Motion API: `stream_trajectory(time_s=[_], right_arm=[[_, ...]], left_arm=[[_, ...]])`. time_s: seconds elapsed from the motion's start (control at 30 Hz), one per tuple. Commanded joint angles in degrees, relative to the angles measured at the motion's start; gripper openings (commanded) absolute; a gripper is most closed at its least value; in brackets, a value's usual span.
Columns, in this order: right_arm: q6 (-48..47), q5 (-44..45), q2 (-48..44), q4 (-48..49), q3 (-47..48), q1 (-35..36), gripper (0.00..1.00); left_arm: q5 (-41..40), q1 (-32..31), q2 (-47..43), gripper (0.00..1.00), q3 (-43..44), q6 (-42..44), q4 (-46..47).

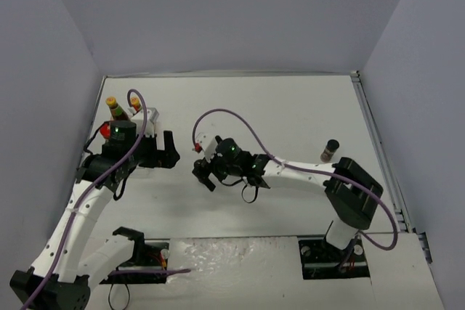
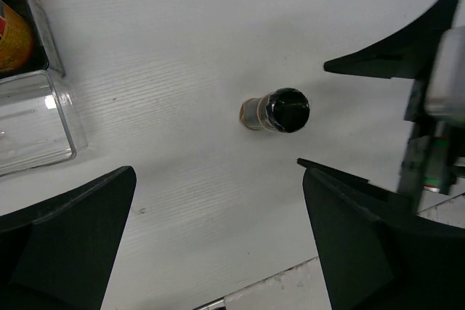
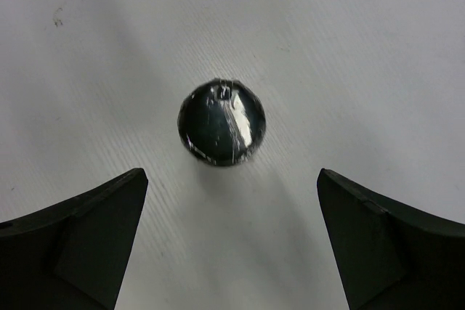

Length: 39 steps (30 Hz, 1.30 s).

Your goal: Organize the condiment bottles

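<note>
Far L, the clear rack [image 1: 147, 117] holds two tall sauce bottles [image 1: 112, 105] w/ yellow caps; the left tool [image 1: 167, 152] hangs just beside it, wide open & empty, prob. ready to take a jar. In the middle a small black-capped jar [image 3: 221, 123] stands alone on the tabletop [image 1: 290, 107] under the right tool [image 3: 231, 179], jaws spread wide & not touching it, so I think it's set there where the L arm can reach. Far R, a spice jar [image 1: 330, 150] stands well apart, not sorted yet.
</note>
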Motion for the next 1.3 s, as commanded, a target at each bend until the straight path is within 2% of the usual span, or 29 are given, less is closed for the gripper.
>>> stream_trajectory(time_s=[0.0,0.17,0.37,0.57,0.77,0.9,1.07,1.27], right_arm=[[1.45,7.02,-16.05,-2.57,-3.77,0.31,1.0],[7.11,18.75,-31.54,-8.83,-10.54,0.13,1.0],[14.97,27.93,-51.94,-14.39,-17.86,-0.12,1.0],[19.09,31.31,-62.91,-17.19,-21.35,-0.31,1.0],[19.99,32.11,-66.24,-18.7,-22.16,-0.39,1.0],[20.08,31.84,-66.58,-18.7,-22.33,-0.39,1.0],[20.14,31.67,-66.48,-18.7,-22.57,-0.37,1.0],[20.08,31.75,-67.24,-18.85,-22.67,-0.31,1.0]], left_arm=[[1.68,-1.11,0.61,0.97,1.29,-2.35,2.57],[0.58,-5.26,2.46,0.97,0.03,-5.84,6.46],[-9.74,-17.17,8.94,0.97,0.53,-7.5,10.78],[-18.16,-23.16,17.74,0.97,3.78,-7.95,10.73],[-22.69,-25.48,24.54,0.95,5.56,-10.86,8.89],[-24.53,-26.53,26.17,0.84,5.66,-11.84,10.02],[-24.95,-26.59,27.55,0.63,6.28,-12.45,9.83],[-26.68,-26.6,24.75,0.14,7.2,-13.3,7.26]])
